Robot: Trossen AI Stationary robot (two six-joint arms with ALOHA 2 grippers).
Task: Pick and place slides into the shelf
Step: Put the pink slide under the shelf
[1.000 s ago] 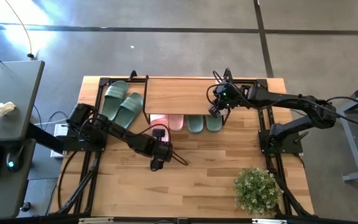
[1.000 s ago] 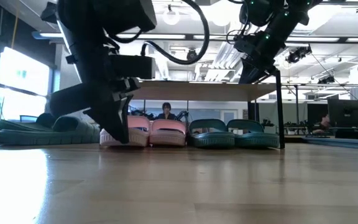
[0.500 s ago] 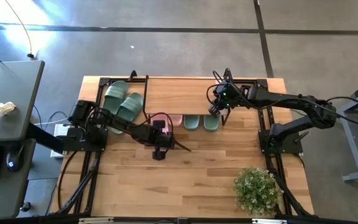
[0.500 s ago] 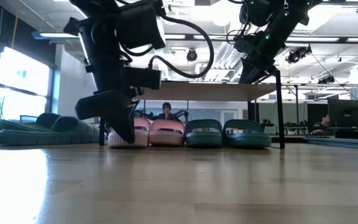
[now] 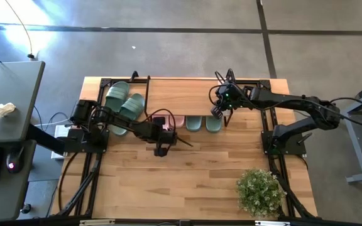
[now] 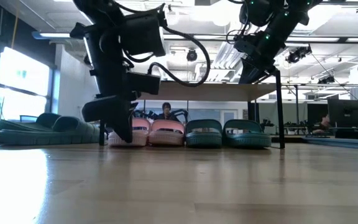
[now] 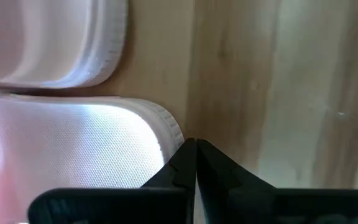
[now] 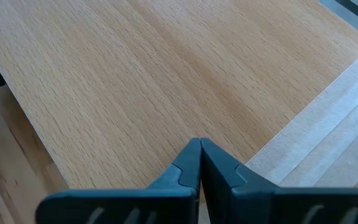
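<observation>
The shelf [image 5: 184, 94] stands at the table's far side. Under it, resting flat on their soles, are a pale pink pair of slides [image 5: 176, 120] [image 6: 167, 132] and a sage-green pair [image 5: 205, 123] [image 6: 227, 133]. A second green pair [image 5: 123, 102] lies on the table left of the shelf. My left gripper [image 5: 160, 139] [image 7: 196, 144] is shut, low at the heel of the left pink slide [image 7: 73, 155]. My right gripper [image 5: 218, 113] [image 8: 200, 143] is shut, just above the near right part of the shelf's plank top [image 8: 142, 74]. My left gripper's shut fingertips [image 7: 188, 152] meet the heel rim [image 7: 169, 134] of the left pink slide at one corner. They come slanting down from the table's left side. The slide lies flat on the table, its toe end under the shelf.
A potted plant [image 5: 258, 190] stands at the table's near right corner. The shelf's thin black legs [image 6: 281, 112] frame the slides. Bare tabletop [image 5: 200, 169] spreads across the near half. People sit in the room beyond, seen in the low view.
My left gripper, shut throughout, has moved toward the table's far edge and come up to the pink slide's heel. The green pair under the shelf now sits slightly farther in than a second ago.
</observation>
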